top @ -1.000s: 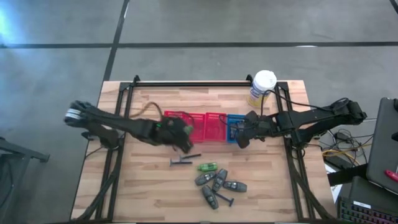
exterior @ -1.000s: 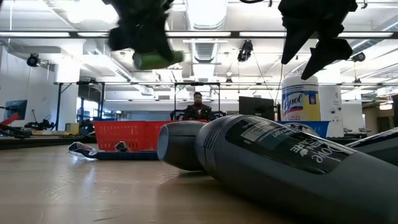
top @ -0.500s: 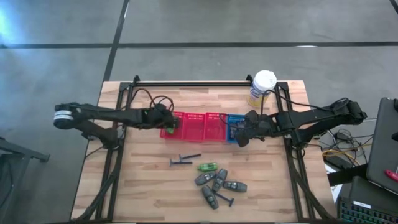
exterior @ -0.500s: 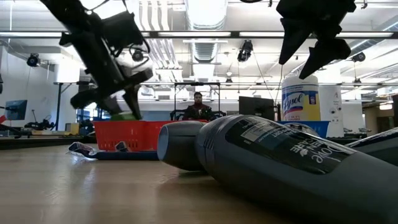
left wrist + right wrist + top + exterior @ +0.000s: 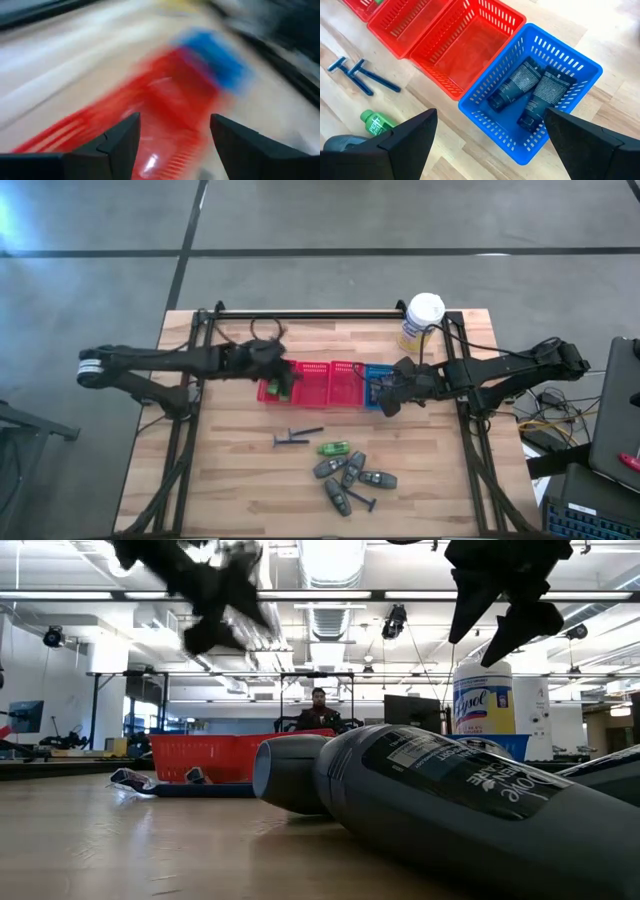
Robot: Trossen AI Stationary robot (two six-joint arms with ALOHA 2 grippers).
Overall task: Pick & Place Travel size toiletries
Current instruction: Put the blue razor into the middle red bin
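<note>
My left gripper [image 5: 279, 372] is open above the leftmost red basket [image 5: 275, 388]; its wrist view shows nothing between the fingers, only blurred red and blue baskets. A green bottle [image 5: 284, 387] lies in that basket. My right gripper [image 5: 386, 396] hangs open above the blue basket [image 5: 532, 95], where two dark grey tubes [image 5: 527, 90] lie. On the table's near half lie a green bottle [image 5: 333, 448], several grey tubes [image 5: 352, 472] and dark T-shaped sticks [image 5: 297, 438]. One grey tube [image 5: 450, 790] fills the low view's foreground.
Red baskets [image 5: 325, 384] and the blue one stand in a row across the table's middle. A white-lidded yellow canister [image 5: 423, 320] stands at the far right corner. Cables run along both arms. A person [image 5: 318, 712] sits in the room behind the table.
My left gripper has carried a green bottle from the table's middle toward the far left. It came down low over the leftmost red basket, let the bottle go and rose. The bottle now lies in that basket. My right arm has kept still.
</note>
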